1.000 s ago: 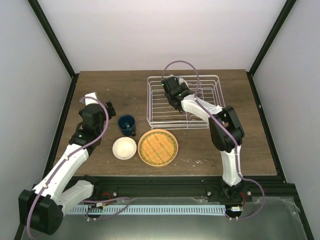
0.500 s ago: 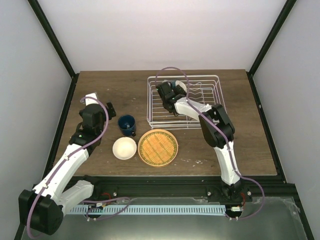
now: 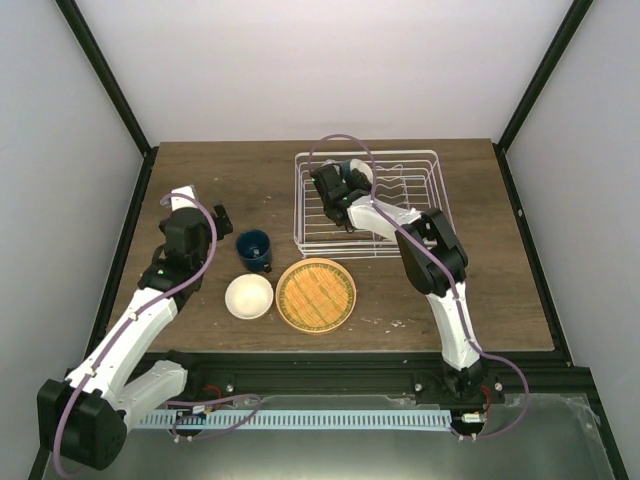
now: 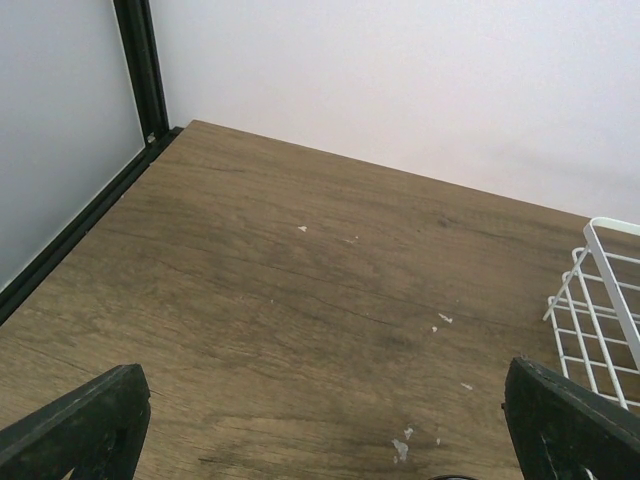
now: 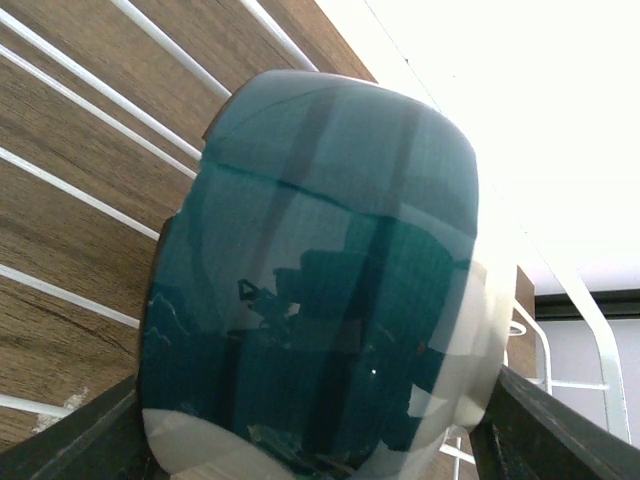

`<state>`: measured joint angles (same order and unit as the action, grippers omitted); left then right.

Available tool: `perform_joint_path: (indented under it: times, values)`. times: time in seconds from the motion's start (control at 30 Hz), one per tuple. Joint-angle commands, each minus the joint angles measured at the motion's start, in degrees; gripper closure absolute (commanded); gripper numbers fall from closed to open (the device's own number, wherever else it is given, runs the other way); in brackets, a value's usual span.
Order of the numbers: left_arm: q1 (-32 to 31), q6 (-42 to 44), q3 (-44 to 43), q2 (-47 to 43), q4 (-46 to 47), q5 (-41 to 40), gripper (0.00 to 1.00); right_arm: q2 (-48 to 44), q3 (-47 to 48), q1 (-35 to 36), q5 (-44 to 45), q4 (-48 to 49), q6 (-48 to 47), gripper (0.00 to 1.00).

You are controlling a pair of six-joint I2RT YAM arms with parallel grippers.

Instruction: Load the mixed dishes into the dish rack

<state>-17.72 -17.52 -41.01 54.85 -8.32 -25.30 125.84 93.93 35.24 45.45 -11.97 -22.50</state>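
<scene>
The right hand [image 5: 320,425] is partly spread and closed on a teal dish [image 5: 320,250]. Its two dark fingers [image 5: 70,440] sit at the lower corners of the wrist view, with the glossy dish filling the space between them and its pale edge meeting each one. From above, this hand [image 3: 345,182] reaches into the far left part of the dish rack [image 3: 320,236], and the dish shows as a small teal patch right at the fingertips. Whether the dish touches the wires cannot be told. White wires of the rack [image 5: 90,190] run across the wood behind it. Across the counter [image 3: 500,290], the left hand [image 4: 322,400] is spread wide with nothing between its fingers [image 4: 90,420] — only bare wood lies ahead of it, and a corner of the rack [image 4: 600,300] shows at the right edge of its view. In the overhead view this hand [image 3: 207,215] is near the counter's left side, well apart from the rack. Three dishes are outside the rack, on the wood in front of it — a blue cup [image 3: 254,249] just right of the left hand, a cream bowl [image 3: 249,296] nearer the arm bases, and an orange plate [image 3: 315,294] with a woven face just beside the bowl.
</scene>
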Motion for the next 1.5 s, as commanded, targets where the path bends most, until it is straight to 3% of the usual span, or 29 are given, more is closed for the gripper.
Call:
perform_joint_path:
  times: [0.0, 0.3, 0.57, 1.0, 1.27, 1.47]
  values:
    - [0.05, -0.06, 0.23, -0.23, -0.08, 0.38, 0.02, 0.24, 2.91, 0.08, 2.07, 3.13, -0.1, 0.23]
    - [0.05, 0.11, -0.23, -0.03, -0.49, 0.77, 0.02, -0.44, 3.08, 0.43, -2.82, -2.3, 3.71, 0.0]
    - [0.05, 0.2, -1.08, 0.24, -1.73, 1.2, 0.02, -2.24, 3.24, 1.48, -9.31, -7.21, 7.0, 0.0]
    - [-0.03, 0.29, -1.63, 0.17, -3.71, 2.37, 0.02, -8.53, 0.56, 4.29, -12.73, -13.18, 10.63, 0.0]
    - [-1.86, -2.24, -3.19, 2.89, -11.98, 2.68, 0.03, -17.0, -2.23, 4.35, -17.31, -18.46, 21.54, 0.0]
    - [-1.96, -5.44, -2.01, 4.92, -18.26, 1.56, 0.05, -26.89, -11.66, 4.39, -24.23, -17.82, 31.62, 0.0]
